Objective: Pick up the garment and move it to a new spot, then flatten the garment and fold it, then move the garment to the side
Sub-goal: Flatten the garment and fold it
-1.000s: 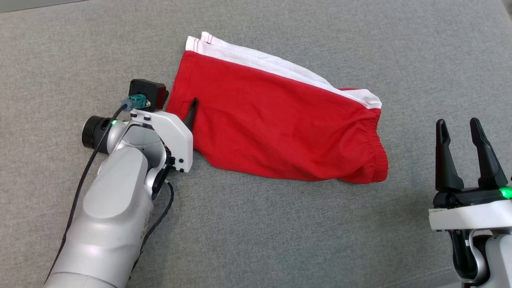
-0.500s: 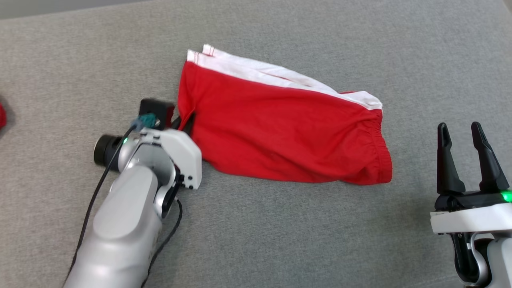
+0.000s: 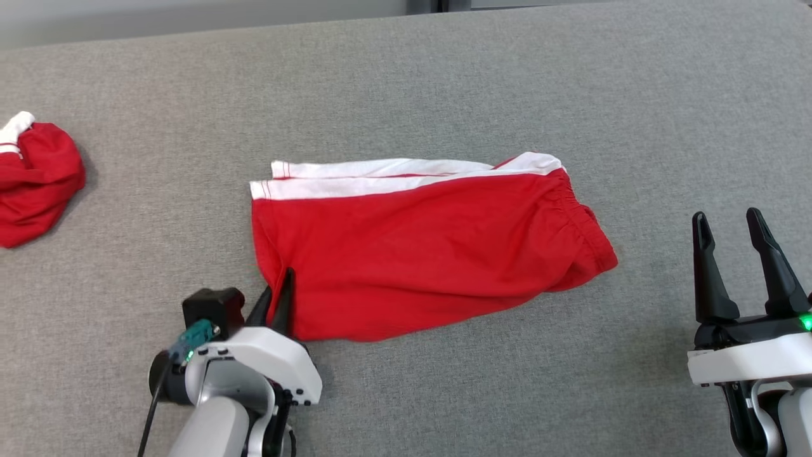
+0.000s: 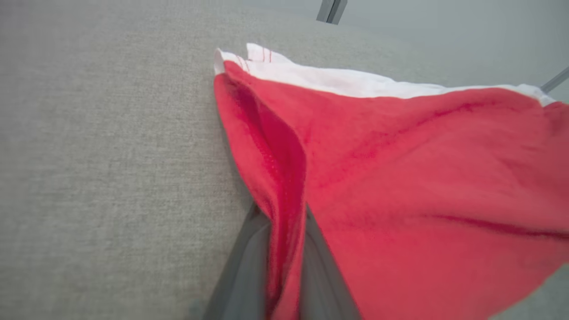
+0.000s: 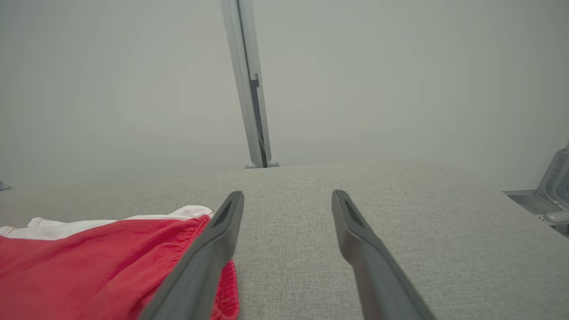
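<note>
**Condition.** The garment (image 3: 412, 247), red shorts with a white side stripe (image 3: 380, 184), lies folded near the centre of the grey worktop (image 3: 444, 393). The left jaws are closed on its hem corner at 7 o'clock of the cloth. In the left wrist view, a ridge of red fabric is pinched between the two dark fingers (image 4: 240, 275). The right jaws stand open and empty at 4 o'clock of the head view, well apart from the waistband (image 3: 583, 222). A second red garment (image 3: 32, 184) lies bunched at the 9 o'clock edge.

**Hazards I expect from here.**

1. Partial grip. I cannot tell how many layers the pinch holds. If it holds only the upper ones, a pull would peel them away and open the fold.
2. Single-point hold. With one corner held and the waistband end unsupported, a drag would likely swing the cloth around the pinch and skew it.
3. Surface drag. The worktop covering looks textile, so a low pull may bunch the trailing edge toward 3 o'clock.
4. Slip. The pinch sits close to the hem, and a fast pull could draw the fabric out.
5. Crowding. A move toward 9 o'clock risks overlapping the second garment.
</note>
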You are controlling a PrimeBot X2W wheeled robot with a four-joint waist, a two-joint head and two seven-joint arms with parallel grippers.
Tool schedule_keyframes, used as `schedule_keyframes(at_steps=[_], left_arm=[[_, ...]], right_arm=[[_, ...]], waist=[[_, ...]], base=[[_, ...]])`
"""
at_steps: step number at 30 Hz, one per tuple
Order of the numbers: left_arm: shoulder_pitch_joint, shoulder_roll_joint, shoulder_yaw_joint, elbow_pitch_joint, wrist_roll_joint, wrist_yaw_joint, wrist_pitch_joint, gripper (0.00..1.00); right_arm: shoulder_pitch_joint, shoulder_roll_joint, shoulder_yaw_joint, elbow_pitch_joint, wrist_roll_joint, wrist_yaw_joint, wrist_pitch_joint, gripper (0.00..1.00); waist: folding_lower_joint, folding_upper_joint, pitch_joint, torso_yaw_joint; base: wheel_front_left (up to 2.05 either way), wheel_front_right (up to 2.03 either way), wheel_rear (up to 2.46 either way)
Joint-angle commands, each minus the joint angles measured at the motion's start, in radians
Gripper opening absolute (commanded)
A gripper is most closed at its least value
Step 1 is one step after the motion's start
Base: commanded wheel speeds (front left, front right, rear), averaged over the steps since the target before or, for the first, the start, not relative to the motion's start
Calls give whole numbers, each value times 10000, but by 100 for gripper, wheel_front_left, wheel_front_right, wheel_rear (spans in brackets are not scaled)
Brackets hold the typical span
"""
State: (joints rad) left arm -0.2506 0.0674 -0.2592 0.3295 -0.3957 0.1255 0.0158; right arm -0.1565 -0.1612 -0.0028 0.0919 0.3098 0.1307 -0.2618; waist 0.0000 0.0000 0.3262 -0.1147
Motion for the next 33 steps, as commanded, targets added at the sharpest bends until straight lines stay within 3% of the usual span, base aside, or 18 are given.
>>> schedule_keyframes(at_steps=[1, 2, 10, 14, 24, 33], left_arm=[[284, 5, -16, -353, -29, 130, -161, 49], [409, 4, -50, -517, 7, 160, -275, 100], [657, 61, 66, -1448, 656, 653, -2298, 100], [546, 321, 323, -1953, 1195, 905, -2730, 100], [1693, 1134, 577, -2984, 1714, 1145, -2591, 100], [2381, 1206, 419, -3820, 1651, 1326, -1998, 100]], right_arm=[[58, -88, -38, 50, -41, 2, -43, 100], [57, -103, -33, 55, -50, 2, -45, 100], [118, -260, -30, 253, -189, 2, -45, 100], [193, -379, -62, 383, -338, 2, -45, 100], [473, -521, 17, 663, -595, 2, -43, 100], [624, -411, -44, 615, -438, 2, -43, 100]], waist=[[0, 0, -61, 67], [0, 0, -75, 70], [0, 0, -376, 75], [0, 0, -623, 105], [0, 0, -1244, 121], [0, 0, -1375, 202]], base=[[0, 0, 0], [0, 0, 0], [0, 0, 0], [0, 0, 0], [0, 0, 0], [0, 0, 0]])
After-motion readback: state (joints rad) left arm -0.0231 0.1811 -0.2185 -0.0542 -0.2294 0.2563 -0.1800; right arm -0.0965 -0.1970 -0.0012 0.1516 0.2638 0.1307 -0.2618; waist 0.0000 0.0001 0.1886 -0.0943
